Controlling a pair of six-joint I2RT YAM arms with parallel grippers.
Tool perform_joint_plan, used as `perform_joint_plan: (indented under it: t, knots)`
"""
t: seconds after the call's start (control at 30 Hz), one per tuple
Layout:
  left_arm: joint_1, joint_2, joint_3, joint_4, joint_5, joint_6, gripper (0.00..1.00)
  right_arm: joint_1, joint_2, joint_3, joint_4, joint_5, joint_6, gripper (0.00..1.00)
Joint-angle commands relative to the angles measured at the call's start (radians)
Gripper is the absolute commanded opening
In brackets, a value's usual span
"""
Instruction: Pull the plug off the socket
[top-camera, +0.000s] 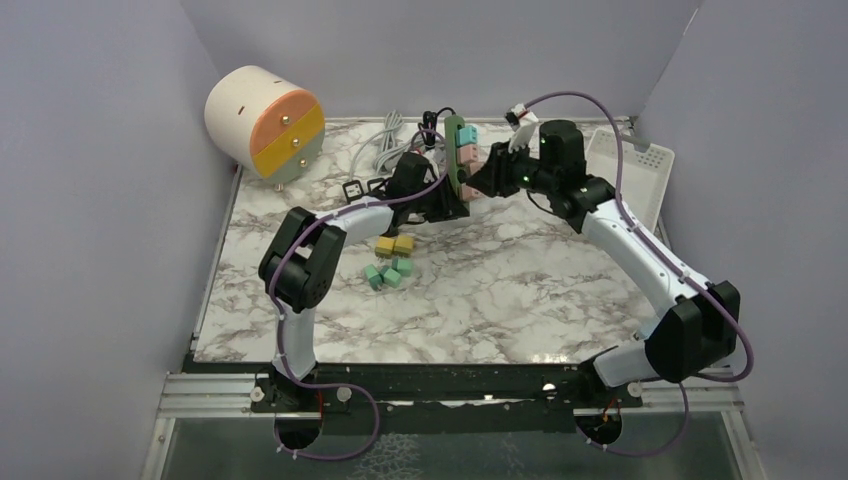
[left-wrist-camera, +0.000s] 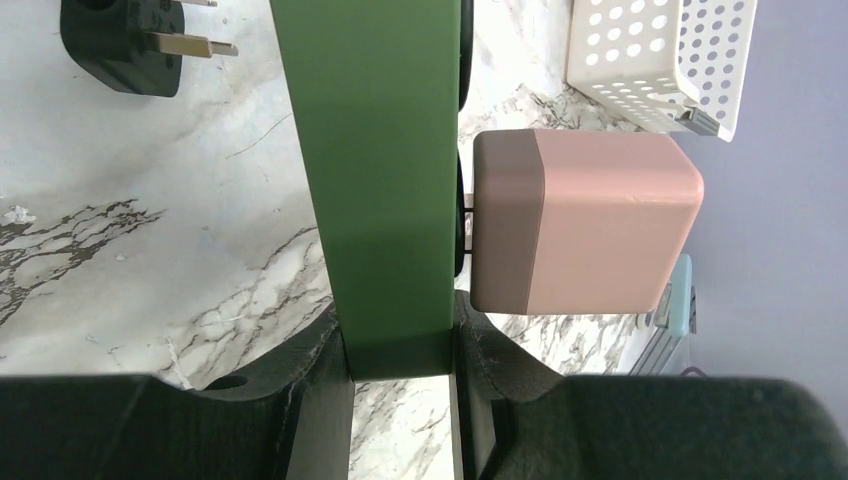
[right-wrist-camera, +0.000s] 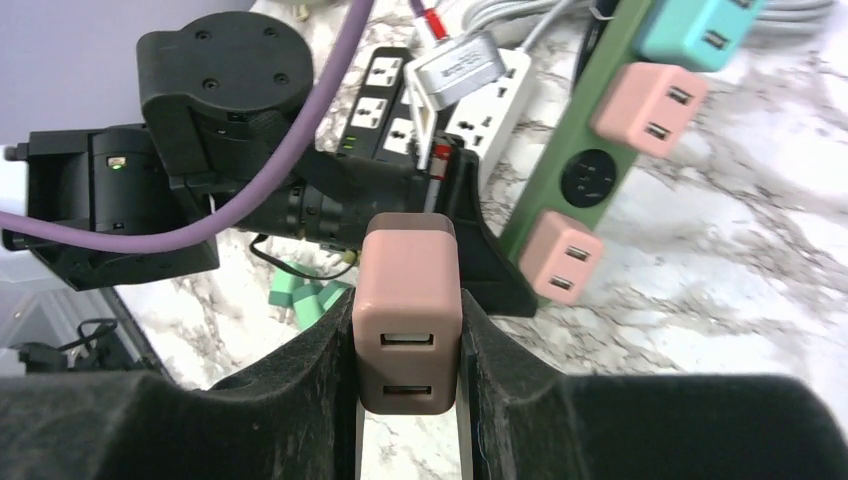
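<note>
**Plug gripped from both sides, already pulled free**

I begin on the left. My left claw (left-wrist-camera: 400, 345) is clenched on the narrow end of the green power strip (left-wrist-camera: 370, 150), which stands on its edge and runs straight away from the claw. Far off to the upper left of this claw, a loose black plug (left-wrist-camera: 120, 45) lies on the marble table (left-wrist-camera: 150, 250). It is not part of this job.

Just to the right of the strip, close to the left claw's tip, sits the pink plug (left-wrist-camera: 600, 220). Its dark base faces the strip. Between them I see only a thin gap, with what looks like the pins (left-wrist-camera: 467, 210) crossing it. I judge the plug is partly out but not free.

Further right, my right claw (right-wrist-camera: 408, 330) is grasping another pink plug, already off the strip. Its fingers (right-wrist-camera: 320, 370) press the two flat sides, and the USB end points back at the wrist camera. Beyond the right claw and to its right, the strip carries other pink plugs and a teal plug (right-wrist-camera: 700, 25).

To do this step well, I would hold the left claw firm and unmoving, so the strip cannot shift. I would carry the freed plug away from the strip and set it down. A sideways pull could bind the pins or make the strip slip in the left grip. I would release nothing until the plug is clearly away from the strip.
</note>
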Motion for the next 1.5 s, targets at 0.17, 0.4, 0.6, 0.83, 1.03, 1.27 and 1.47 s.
perform_joint_plan:
  t: [0.17, 0.4, 0.6, 0.83, 1.03, 1.27, 1.47]
  knots:
    - [0.019, -0.026, 0.052, 0.066, 0.010, 0.078, 0.00, -0.018, -0.155, -0.223, -0.052, -0.067, 0.031, 0.01]
    - [0.046, -0.055, 0.102, -0.015, 0.047, 0.191, 0.00, -0.016, -0.101, -0.300, -0.227, -0.218, -0.080, 0.01]
    - [0.082, -0.075, 0.100, -0.042, 0.065, 0.225, 0.00, 0.007, 0.068, -0.222, -0.277, -0.247, -0.138, 0.03]
    - [0.128, -0.087, 0.111, -0.082, 0.116, 0.256, 0.00, 0.131, 0.350, -0.050, -0.367, -0.257, -0.238, 0.13]
    - [0.143, -0.099, 0.103, -0.089, 0.122, 0.264, 0.00, 0.132, 0.470, 0.028, -0.356, -0.275, -0.226, 0.25]
    - [0.145, -0.092, 0.098, -0.083, 0.119, 0.263, 0.00, 0.132, 0.365, 0.020, -0.313, -0.117, -0.187, 0.86]
    - [0.146, -0.091, 0.085, -0.063, 0.106, 0.254, 0.00, 0.113, 0.166, 0.004, -0.180, 0.024, -0.095, 0.89]
